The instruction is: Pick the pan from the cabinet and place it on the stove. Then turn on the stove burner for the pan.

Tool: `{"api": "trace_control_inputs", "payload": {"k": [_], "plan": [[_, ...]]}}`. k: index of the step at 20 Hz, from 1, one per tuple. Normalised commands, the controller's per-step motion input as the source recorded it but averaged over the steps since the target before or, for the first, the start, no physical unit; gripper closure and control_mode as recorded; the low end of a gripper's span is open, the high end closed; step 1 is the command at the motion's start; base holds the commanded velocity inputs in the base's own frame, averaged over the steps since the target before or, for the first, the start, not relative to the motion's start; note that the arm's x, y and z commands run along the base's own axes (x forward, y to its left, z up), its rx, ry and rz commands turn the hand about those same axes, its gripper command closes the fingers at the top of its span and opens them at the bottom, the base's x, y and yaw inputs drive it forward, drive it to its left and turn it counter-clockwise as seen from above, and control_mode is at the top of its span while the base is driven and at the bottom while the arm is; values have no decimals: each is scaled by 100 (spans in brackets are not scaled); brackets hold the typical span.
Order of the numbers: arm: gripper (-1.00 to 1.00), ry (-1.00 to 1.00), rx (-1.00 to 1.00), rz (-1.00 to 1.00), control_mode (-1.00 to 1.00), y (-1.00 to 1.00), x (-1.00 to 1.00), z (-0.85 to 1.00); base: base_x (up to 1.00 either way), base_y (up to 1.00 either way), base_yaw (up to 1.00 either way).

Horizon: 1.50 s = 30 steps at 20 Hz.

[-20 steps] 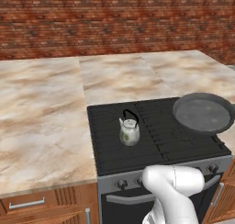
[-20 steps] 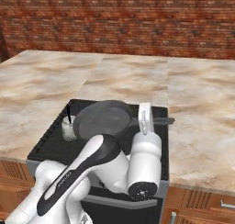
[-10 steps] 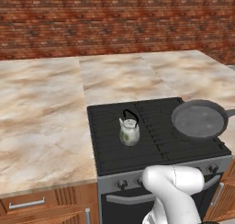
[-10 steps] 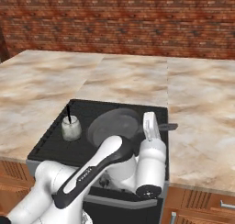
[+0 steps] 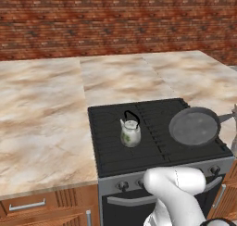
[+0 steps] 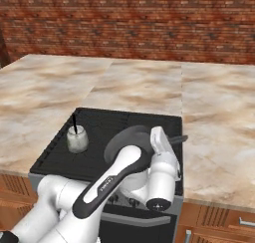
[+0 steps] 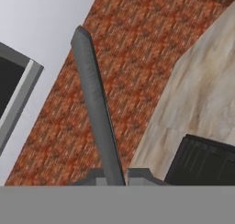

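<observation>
1. A red brick wall (image 5: 115,26) runs along the far side of the kitchen, behind everything else.
2. A marbled beige tabletop (image 5: 41,118) spreads from the wall toward the camera and wraps the stove on its left, right and far sides.
3. The black stove (image 5: 115,148) sits at the near edge, its ridged grate on top and a row of round knobs (image 5: 122,185) on the grey front below.
4. Wooden drawers (image 5: 32,206) with short grey handles line the front beneath the tabletop, left of the stove.
5. The white arm (image 6: 119,180) bends over the stove's near right part, hiding part of the grate in the right base view.
6. The dark grey pan (image 5: 194,126) is over the right side of the grate, its handle pointing right past the stove's edge; whether it rests on the grate or hangs just above cannot be told.
7. A small whitish kettle (image 5: 130,131) with a black hoop handle stands upright on the left half of the grate, well apart from the pan.
8. The hand (image 7: 120,176) is clenched on the pan's handle (image 7: 96,108), which rises straight between the two fingertips in the hand view, with brick, tabletop and a corner of the stove behind.
</observation>
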Motion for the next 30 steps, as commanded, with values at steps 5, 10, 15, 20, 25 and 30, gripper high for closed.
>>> {"api": "trace_control_inputs", "payload": {"k": [5,10,15,20,25,30], "plan": [[100,0,-9,0,-100,0,25,-29,0,0,0],[100,0,-8,-3,-100,0,28,-21,0,0,0],[100,1,-7,-3,-100,0,20,-25,0,0,0],[100,0,-4,-3,-100,-1,15,-17,0,0,0],[100,0,-3,-3,-100,-3,25,-18,0,0,0],[100,0,-5,-2,-100,-12,13,-11,0,0,0]]}}
